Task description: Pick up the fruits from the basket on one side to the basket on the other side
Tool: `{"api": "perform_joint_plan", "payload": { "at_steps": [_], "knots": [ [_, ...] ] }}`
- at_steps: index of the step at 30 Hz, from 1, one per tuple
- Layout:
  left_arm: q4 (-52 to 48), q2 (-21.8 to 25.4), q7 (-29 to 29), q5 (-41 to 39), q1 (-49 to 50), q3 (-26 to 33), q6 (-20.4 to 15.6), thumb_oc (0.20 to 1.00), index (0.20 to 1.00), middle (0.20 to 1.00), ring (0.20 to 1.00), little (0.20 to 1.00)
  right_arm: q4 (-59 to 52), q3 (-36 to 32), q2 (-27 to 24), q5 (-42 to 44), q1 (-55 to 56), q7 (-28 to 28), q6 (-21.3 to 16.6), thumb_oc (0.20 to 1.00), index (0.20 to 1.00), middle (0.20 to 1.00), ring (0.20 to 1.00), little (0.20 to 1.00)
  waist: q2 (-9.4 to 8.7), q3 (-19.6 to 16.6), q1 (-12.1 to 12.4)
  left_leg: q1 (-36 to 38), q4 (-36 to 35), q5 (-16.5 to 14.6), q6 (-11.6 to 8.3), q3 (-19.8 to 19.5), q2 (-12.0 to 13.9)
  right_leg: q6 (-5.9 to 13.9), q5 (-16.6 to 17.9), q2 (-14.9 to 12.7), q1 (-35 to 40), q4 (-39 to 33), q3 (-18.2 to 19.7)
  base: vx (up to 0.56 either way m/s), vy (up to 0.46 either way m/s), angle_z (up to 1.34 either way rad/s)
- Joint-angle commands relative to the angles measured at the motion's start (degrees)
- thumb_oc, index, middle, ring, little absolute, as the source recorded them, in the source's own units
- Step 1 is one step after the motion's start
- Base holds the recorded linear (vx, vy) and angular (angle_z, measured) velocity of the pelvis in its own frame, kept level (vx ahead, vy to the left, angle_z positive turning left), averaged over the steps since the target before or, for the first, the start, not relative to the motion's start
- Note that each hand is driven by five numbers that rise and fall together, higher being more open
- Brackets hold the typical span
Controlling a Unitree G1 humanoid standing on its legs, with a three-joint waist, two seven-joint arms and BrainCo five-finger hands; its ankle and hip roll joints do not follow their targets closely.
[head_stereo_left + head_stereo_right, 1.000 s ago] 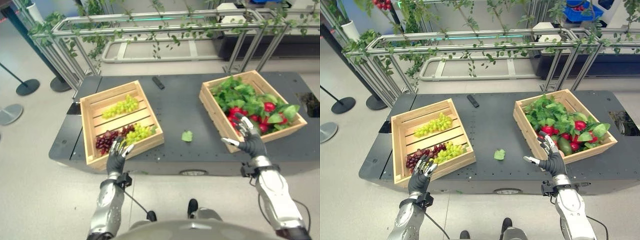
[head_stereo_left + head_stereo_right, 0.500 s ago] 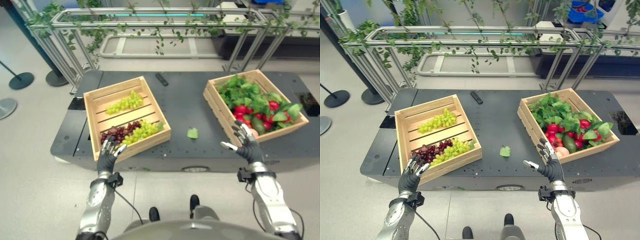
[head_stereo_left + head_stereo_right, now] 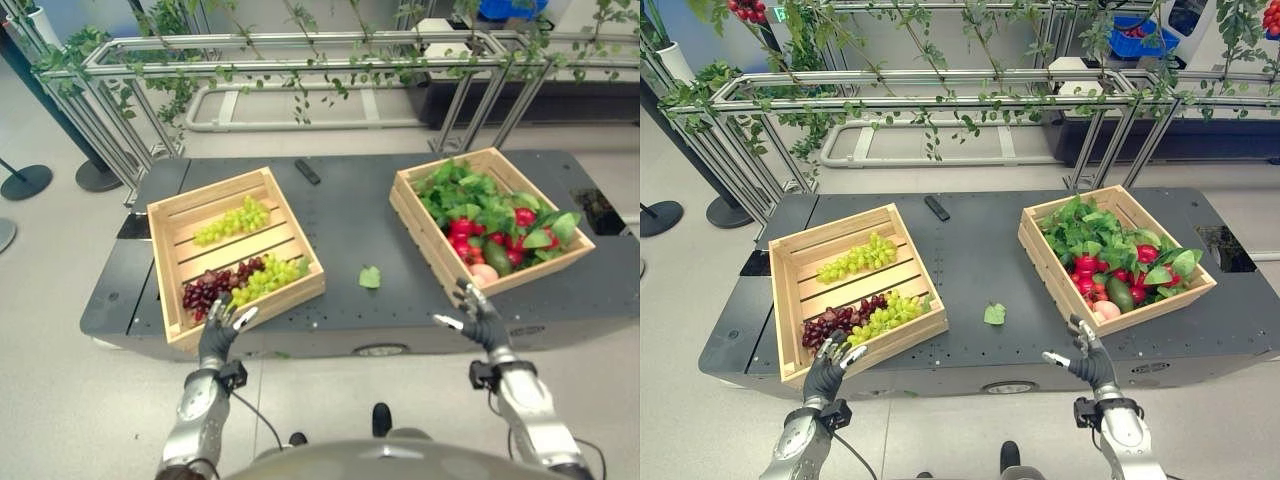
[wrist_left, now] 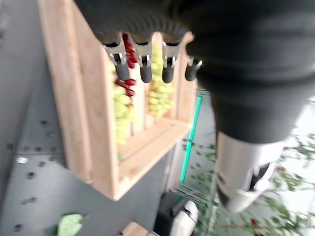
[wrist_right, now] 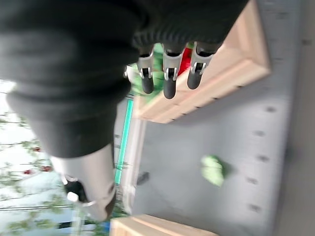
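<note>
A wooden crate (image 3: 160, 270) on the left of the dark table holds a bunch of green grapes (image 3: 232, 220) at its back. Red grapes (image 3: 205, 290) and more green grapes (image 3: 268, 278) lie at its front. The right crate (image 3: 432, 250) is full of leafy greens (image 3: 460, 195), red fruits (image 3: 462, 230), an avocado (image 3: 497, 256) and a peach (image 3: 484, 273). My left hand (image 3: 222, 325) hovers open at the left crate's front wall, its fingers (image 4: 142, 69) straight and empty. My right hand (image 3: 475, 322) is open and empty just before the right crate's front corner.
A loose green leaf (image 3: 370, 277) lies on the table (image 3: 350, 225) between the crates. A black remote (image 3: 307, 171) rests near the back edge. Behind the table runs a metal railing (image 3: 300, 60) hung with vines. A stanchion base (image 3: 25, 182) stands on the floor at far left.
The camera has shifted. Both hands have drawn back and down a little. They stay open and empty.
</note>
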Motion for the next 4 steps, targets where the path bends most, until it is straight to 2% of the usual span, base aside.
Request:
{"api": "perform_joint_plan", "payload": {
  "at_steps": [1, 2, 3, 4],
  "knots": [
    [2.1, -0.2, -1.0, 1.3, -2.2, -0.2, -1.7, 1.0, 1.0, 1.0, 1.0, 1.0, 0.8, 0.1, -1.9, 0.6, -2.0, -0.6, -2.1, 1.0, 1.0, 1.0, 1.0, 1.0, -0.4, 1.6, 0.6, -6.3, 10.8, -1.8, -2.4, -2.8, -2.8, 0.66, -5.1, -0.1, 0.9, 2.5, -2.8, 0.0, 0.021, 0.2],
    [9.9, -1.2, -0.3, 2.4, -3.6, -0.5, -1.0, 1.0, 1.0, 1.0, 1.0, 1.0, 9.0, 2.1, -1.6, -0.3, -3.9, -1.7, -1.4, 1.0, 1.0, 1.0, 1.0, 1.0, -0.18, 1.2, 0.6, -6.3, 6.4, -1.6, -2.31, -4.5, -1.2, 1.23, -5.1, -0.3, 1.1, 2.0, -2.6, 0.01, 0.021, 0.2],
    [10.0, -1.2, -0.3, 2.5, -3.7, -0.5, -1.1, 1.0, 1.0, 1.0, 1.0, 1.0, 9.2, 2.1, -1.6, -0.3, -4.1, -1.7, -1.5, 1.0, 1.0, 1.0, 1.0, 1.0, -0.2, 1.2, 0.6, -6.2, 6.2, -1.6, -2.32, -4.4, -1.3, 1.24, -5.1, -0.3, 1.1, 1.9, -2.6, 0.06, 0.075, 0.09],
    [19.3, -2.7, 0.5, 1.8, -5.7, 0.1, -0.1, 1.0, 1.0, 1.0, 1.0, 1.0, 16.7, 3.9, -0.9, -1.7, -6.2, -3.0, -1.1, 1.0, 1.0, 1.0, 1.0, 1.0, 0.16, 0.7, 0.6, -5.0, 2.7, -0.2, -2.39, -3.7, 1.6, 1.56, -5.1, -0.6, 1.6, 1.9, -2.4, 0.07, 0.071, 0.02]
  ]
}}
